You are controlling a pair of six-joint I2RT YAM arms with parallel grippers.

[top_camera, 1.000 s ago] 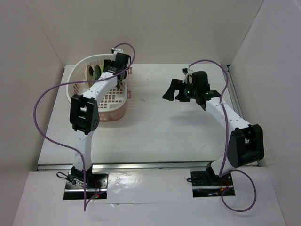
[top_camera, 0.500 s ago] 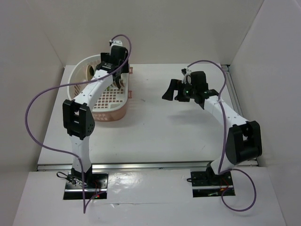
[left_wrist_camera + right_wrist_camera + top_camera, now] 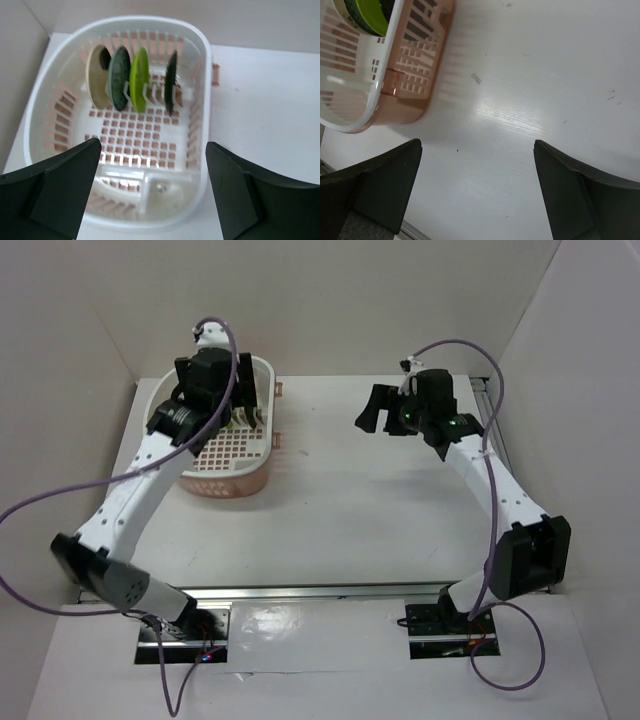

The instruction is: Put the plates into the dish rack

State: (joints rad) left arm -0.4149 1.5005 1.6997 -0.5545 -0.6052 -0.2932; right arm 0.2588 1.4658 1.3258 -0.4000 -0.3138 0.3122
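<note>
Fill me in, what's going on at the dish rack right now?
All four plates stand upright in the dish rack dividers, in a row: cream plate, dark teal plate, lime green plate, black plate. The left end effector hovers open and empty above the rack's near end. The right end effector is open and empty over the table beside the rack. Loading looks done.

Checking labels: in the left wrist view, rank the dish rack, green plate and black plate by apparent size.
dish rack
green plate
black plate, nearly edge-on, so green versus black is unsure
</note>
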